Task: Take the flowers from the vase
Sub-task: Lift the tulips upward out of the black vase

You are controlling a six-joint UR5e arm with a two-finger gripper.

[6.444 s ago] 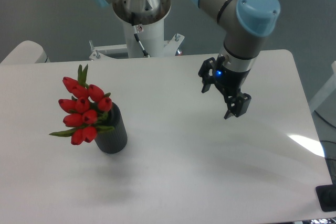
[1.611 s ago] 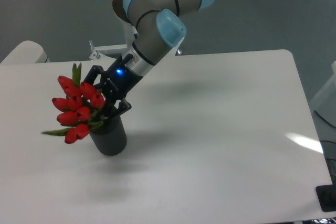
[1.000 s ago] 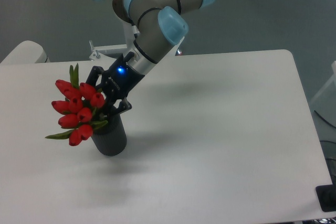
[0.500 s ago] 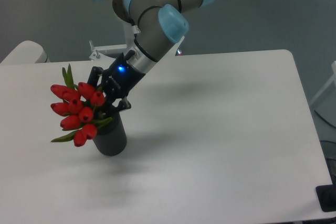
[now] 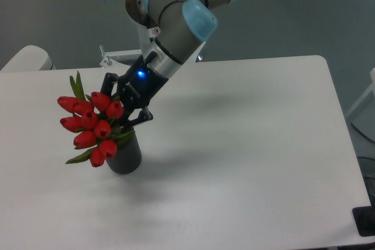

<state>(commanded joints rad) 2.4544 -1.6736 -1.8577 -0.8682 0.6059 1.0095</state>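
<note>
step: lifting flowers [image 5: 91,126] out of vase [image 5: 124,154], near desk's left edge | gripper [image 5: 125,115]: fingers pinching the stems | advice: pull straight along the stems, slowly, so vase stays upright

On the white table [image 5: 246,144] stands a dark ribbed vase [image 5: 124,155]. The arm's black hand [image 5: 125,109], a blue light lit on it, is closed around the stems just above the vase's mouth. The red tulips [image 5: 91,127] lean out to the left with their green leaves.
</note>
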